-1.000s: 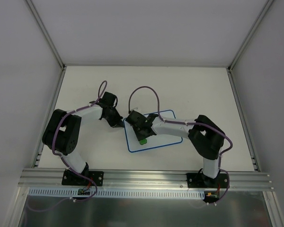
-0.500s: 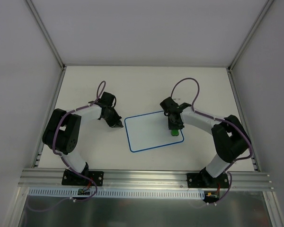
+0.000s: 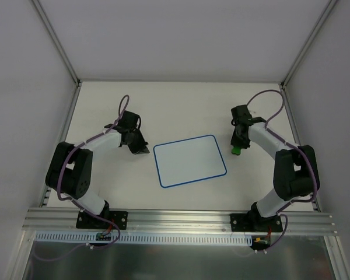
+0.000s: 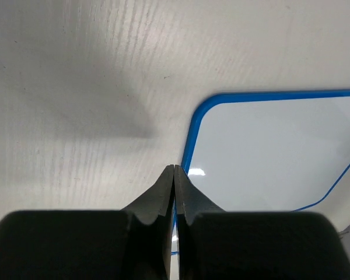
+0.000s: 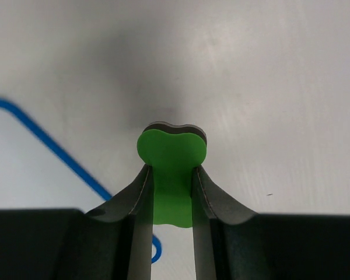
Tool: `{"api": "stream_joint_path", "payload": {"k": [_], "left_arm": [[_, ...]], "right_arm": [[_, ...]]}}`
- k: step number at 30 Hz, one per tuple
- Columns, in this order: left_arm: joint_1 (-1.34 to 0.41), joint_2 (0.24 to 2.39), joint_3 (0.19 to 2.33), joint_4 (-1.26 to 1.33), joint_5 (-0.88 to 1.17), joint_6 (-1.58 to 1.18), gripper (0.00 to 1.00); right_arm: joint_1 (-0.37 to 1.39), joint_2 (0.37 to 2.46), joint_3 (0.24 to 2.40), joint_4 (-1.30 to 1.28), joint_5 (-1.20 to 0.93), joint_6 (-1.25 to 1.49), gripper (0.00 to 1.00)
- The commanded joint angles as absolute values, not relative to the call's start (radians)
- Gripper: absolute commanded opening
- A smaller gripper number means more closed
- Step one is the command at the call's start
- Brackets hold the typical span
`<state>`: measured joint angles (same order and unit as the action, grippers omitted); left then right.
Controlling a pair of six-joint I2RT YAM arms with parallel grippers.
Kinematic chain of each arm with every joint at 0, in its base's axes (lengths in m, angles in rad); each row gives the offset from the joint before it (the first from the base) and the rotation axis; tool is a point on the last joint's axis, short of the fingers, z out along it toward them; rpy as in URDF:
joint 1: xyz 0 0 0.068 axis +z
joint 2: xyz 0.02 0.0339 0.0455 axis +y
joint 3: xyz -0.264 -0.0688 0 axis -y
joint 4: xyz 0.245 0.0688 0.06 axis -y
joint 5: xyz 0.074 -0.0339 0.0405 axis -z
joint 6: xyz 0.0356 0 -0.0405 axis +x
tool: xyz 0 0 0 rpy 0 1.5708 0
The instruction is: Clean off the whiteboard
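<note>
1 whiteboard, 1 green eraser

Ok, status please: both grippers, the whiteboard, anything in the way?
Left gripper shut, empty, beside flat white blue-bordered whiteboard. Right gripper shut on small green eraser block, off the board. Board: no marks visible, nothing on it.

Whiteboard cut off by wrist view edges; green eraser base hidden inside right tool.
</note>
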<state>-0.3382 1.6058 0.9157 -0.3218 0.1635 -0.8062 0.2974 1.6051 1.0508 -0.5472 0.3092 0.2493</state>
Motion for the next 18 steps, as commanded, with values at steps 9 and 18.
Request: {"api": "stream_joint_path", "payload": {"k": [9, 18], "left_arm": [[-0.327, 1.336, 0.954, -0.414, -0.047, -0.536, 0.14], [-0.327, 1.076, 0.928, -0.465, -0.181, -0.422, 0.41]], "right_arm": [[0.028, 1.716, 1.16, -0.5, 0.167, 0.224, 0.1], [-0.021, 1.801, 1.151, -0.486, 0.092, 0.23, 0.36]]}}
